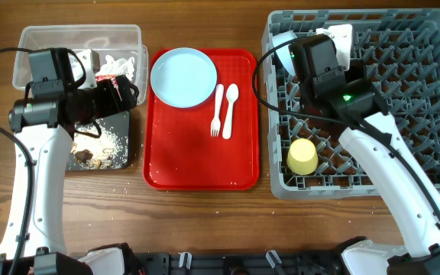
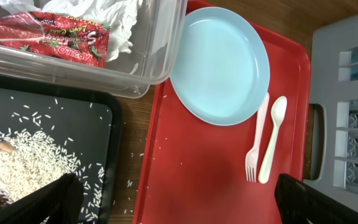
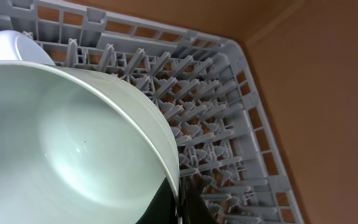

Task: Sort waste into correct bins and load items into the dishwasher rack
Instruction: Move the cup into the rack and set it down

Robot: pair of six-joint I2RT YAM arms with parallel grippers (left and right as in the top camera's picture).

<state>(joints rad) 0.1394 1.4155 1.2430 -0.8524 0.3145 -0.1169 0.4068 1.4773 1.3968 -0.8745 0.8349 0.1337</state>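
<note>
The clear tub (image 1: 29,34) holds white tissue (image 2: 104,12) and the red wrapper (image 2: 55,37). The black tray (image 1: 124,130) holds brown food scraps (image 1: 90,156) and pale crumbs. My left gripper (image 2: 179,193) is open and empty, over the gap between the black tray and the red tray. The pale blue plate (image 1: 183,76), white fork (image 1: 218,111) and spoon (image 1: 230,107) lie on the red tray. My right gripper (image 3: 180,199) is shut on the rim of the mint-green bowl (image 3: 61,143), tilted over the far left corner of the grey rack (image 1: 426,99). A pale blue bowl (image 3: 11,43) sits behind it. The yellow cup (image 1: 302,156) stands in the rack.
The red serving tray (image 1: 205,164) lies between the bins and the rack. Loose crumbs are scattered on the wood beside the black tray (image 2: 132,180). The rack's upright pegs fill its right side. Black cables run from both arms.
</note>
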